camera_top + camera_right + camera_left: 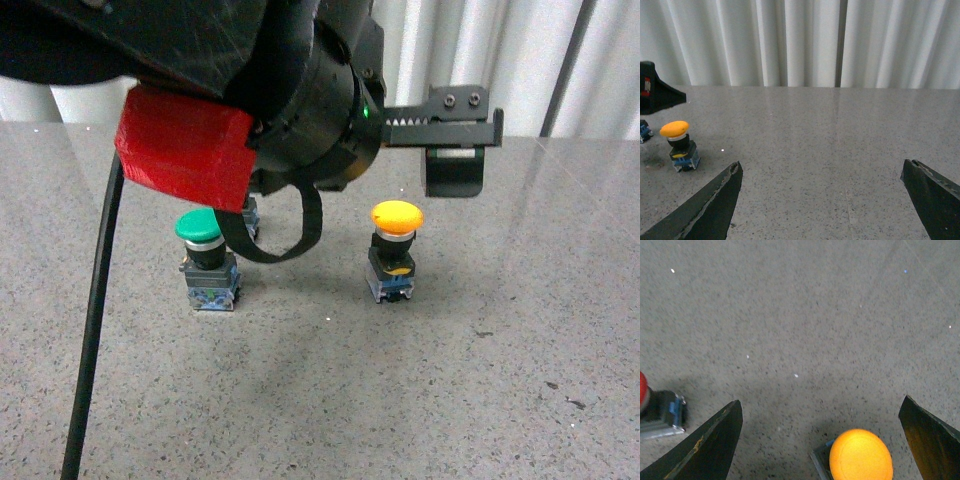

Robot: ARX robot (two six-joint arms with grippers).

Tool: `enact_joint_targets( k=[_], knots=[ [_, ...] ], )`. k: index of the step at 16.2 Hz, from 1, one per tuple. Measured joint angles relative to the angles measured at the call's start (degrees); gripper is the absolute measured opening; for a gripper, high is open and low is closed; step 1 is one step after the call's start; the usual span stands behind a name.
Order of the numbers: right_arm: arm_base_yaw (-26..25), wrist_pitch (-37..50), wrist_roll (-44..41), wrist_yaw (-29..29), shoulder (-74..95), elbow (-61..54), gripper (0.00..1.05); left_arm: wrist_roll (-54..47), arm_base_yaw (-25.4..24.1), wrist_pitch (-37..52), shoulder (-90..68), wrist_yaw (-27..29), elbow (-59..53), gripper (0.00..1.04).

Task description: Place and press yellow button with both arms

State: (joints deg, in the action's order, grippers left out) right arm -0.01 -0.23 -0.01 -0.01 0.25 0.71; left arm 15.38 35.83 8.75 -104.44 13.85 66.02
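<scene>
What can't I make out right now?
Red button: cut off by the left wrist view's edge; left arm mostly hides it in front view.
Yellow button: the left wrist view's bottom edge cuts off most of its body.
Right hand: absent from front view; only fingertips show in right wrist view.

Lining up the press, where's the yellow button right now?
Front view: the yellow button stands right of the green button, beneath the open left gripper.

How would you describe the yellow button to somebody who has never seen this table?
On the grey speckled table, under the big black arm, stand small push-buttons. The yellow button is to the right of the green button, apart from it. Only it has a yellow-orange cap.
</scene>
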Motion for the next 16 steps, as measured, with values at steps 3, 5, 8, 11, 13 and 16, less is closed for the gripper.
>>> enact_joint_targets(
  k=[3,5,8,11,13,16],
  knots=[
    [0.0,0.0,0.0,0.0,0.0,0.0,0.98,-5.3,-0.9,5.0,4.6,1.7,-0.7,0.98],
    [0.0,0.0,0.0,0.0,0.0,0.0,0.98,-11.1,-1.6,8.8,10.6,2.3,-2.5,0.98],
    [0.0,0.0,0.0,0.0,0.0,0.0,0.98,-20.8,-2.3,13.1,20.4,3.2,-8.0,0.98],
    [0.0,0.0,0.0,0.0,0.0,0.0,0.98,-28.4,-5.0,14.0,31.1,7.9,-15.3,0.98],
    [0.0,0.0,0.0,0.0,0.0,0.0,0.98,-23.4,-7.7,10.8,41.2,12.8,-22.2,0.8],
    [0.0,0.0,0.0,0.0,0.0,0.0,0.98,-16.8,-15.7,14.5,54.5,7.3,-37.7,0.44]
  ],
)
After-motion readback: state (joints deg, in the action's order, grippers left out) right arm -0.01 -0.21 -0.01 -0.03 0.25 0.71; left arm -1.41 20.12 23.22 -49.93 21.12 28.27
